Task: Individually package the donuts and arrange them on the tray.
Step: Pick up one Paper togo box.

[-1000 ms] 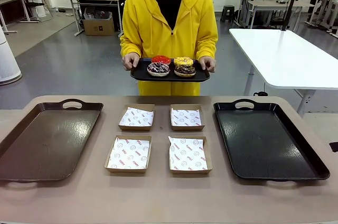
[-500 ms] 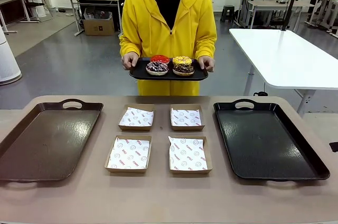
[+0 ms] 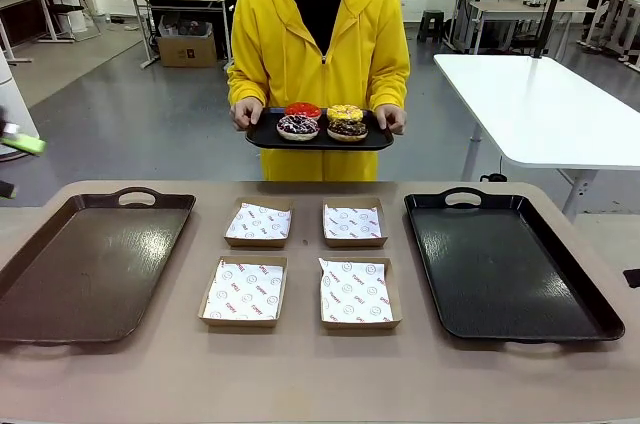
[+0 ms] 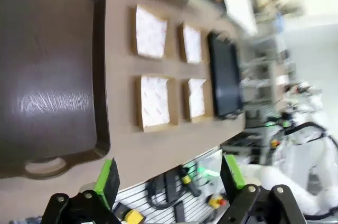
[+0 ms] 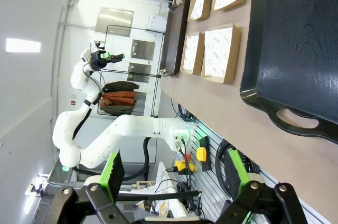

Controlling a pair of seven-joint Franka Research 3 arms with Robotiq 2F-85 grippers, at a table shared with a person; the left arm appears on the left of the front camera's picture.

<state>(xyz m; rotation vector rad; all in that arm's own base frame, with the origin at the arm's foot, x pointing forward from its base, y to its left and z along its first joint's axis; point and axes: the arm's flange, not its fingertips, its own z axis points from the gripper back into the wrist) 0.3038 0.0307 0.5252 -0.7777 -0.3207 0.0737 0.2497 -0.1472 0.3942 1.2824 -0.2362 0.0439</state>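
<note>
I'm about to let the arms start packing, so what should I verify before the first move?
1. Left gripper open, holding nothing: ok.
2. Right gripper open, holding nothing: ok.
3. Four paper-lined boxes set out on the table, no donut in any: ok.
4. Donuts down on the table: not ok. All four sit on a small tray that the person holds beyond the far edge.
5. Which one takes the packages, brown tray or black tray: cannot tell.
</note>
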